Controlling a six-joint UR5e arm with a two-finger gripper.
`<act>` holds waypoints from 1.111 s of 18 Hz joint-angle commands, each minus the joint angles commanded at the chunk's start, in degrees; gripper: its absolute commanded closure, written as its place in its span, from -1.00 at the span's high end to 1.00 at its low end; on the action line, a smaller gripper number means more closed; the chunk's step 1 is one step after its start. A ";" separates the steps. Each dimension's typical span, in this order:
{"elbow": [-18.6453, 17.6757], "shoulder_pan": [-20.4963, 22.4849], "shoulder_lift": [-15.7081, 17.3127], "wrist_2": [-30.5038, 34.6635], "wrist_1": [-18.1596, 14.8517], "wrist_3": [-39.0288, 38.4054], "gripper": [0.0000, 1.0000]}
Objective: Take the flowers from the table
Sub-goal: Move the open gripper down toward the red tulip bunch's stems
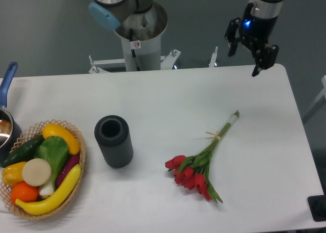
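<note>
The gripper (243,62) is hanging above the far right edge of the table (153,95), its two fingers spread apart and holding nothing. The flowers (201,161) are lying flat on the table well apart from the gripper, nearer the camera and a little to its left, their stem ends pointing up toward it and the red heads facing away. Further left of the gripper, a dark ribbed cylinder (114,140) is standing upright with its mouth open. Farthest left, a wicker basket (81,154) is holding colourful fruit and vegetables (41,166). A pot with a blue handle (6,113) is sitting at the edge.
</note>
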 joint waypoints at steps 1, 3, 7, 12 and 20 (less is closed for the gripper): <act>0.00 0.00 0.00 0.00 0.09 0.17 1.00; 0.09 0.00 0.00 0.00 0.00 0.09 1.00; -0.26 -0.44 -0.26 -4.99 0.00 -0.44 1.00; -2.90 0.00 -0.17 -7.38 1.05 -5.00 1.00; -3.87 -4.47 -2.81 -7.38 2.46 -12.38 1.00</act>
